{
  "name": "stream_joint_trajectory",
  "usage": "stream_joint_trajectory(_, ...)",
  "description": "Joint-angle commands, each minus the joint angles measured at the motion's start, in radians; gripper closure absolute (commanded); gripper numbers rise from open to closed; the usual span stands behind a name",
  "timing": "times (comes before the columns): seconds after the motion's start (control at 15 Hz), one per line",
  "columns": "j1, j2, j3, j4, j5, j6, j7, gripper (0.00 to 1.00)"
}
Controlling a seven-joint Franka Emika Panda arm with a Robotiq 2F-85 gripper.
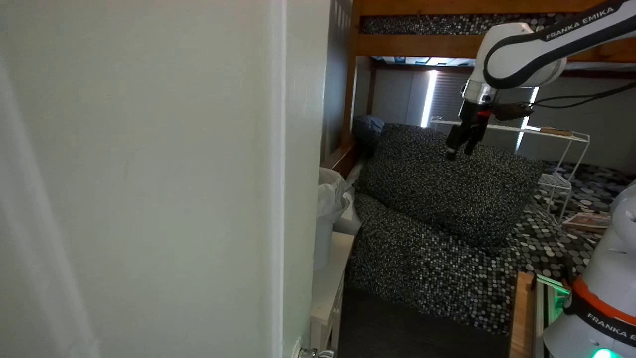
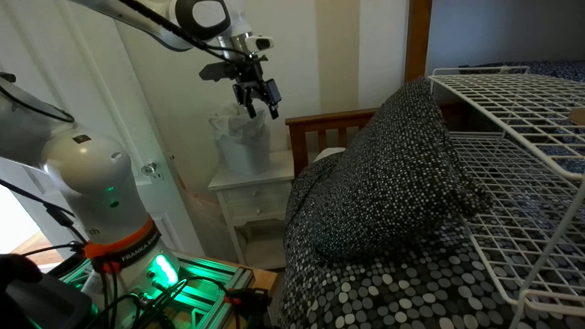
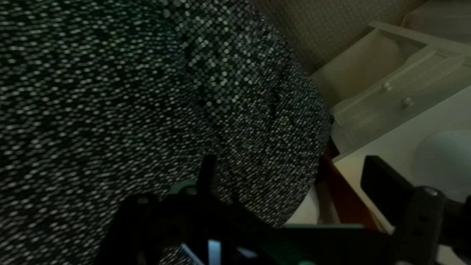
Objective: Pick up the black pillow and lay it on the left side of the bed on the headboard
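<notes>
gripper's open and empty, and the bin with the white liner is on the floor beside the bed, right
Not on the floor: both exterior views show the bin standing on the white nightstand beside the bed. The gripper is open and empty, as you say.

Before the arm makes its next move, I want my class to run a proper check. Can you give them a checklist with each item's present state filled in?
1. Gripper open: ok; its fingers stand apart in the wrist view.
2. Gripper empty: ok; nothing is held between the fingers.
3. Gripper at the black pillow, ready to grasp: not ok; it hangs apart from it in an exterior view.
4. Pillow clear of the wire rack: cannot tell; they overlap in an exterior view.
5. Pillow resting against the headboard: cannot tell; the pillow hides part of it.
6. Bin upright on the nightstand: ok.
</notes>
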Motion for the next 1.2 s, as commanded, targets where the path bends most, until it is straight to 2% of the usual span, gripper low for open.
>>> stream_joint_trajectory(0.0, -0.047, 0.050, -0.112, 0.169, -0.060, -0.120, -0.178, 0.00)
stream_joint_trajectory(0.2, -0.055, 0.115, -0.204, 0.299, -0.085, -0.198, -0.328, 0.00)
stream_joint_trajectory(0.47, -0.053, 0.245, -0.298, 0.446, -0.146, -0.218, -0.514, 0.00)
stream_joint_trajectory(0.6, -0.064, 0.311, -0.316, 0.479, -0.196, -0.140, -0.554, 0.00)
stream_joint_trajectory(0.67, -0.079, 0.353, -0.320, 0.503, -0.206, -0.064, -0.499, 0.00)
stream_joint_trajectory(0.73, -0.078, 0.265, -0.298, 0.450, -0.169, -0.130, -0.506, 0.00)
stream_joint_trajectory(0.87, -0.088, 0.328, -0.304, 0.484, -0.177, -0.075, -0.505, 0.00)
stream_joint_trajectory(1.13, -0.091, 0.363, -0.303, 0.508, -0.177, -0.071, -0.505, 0.00)
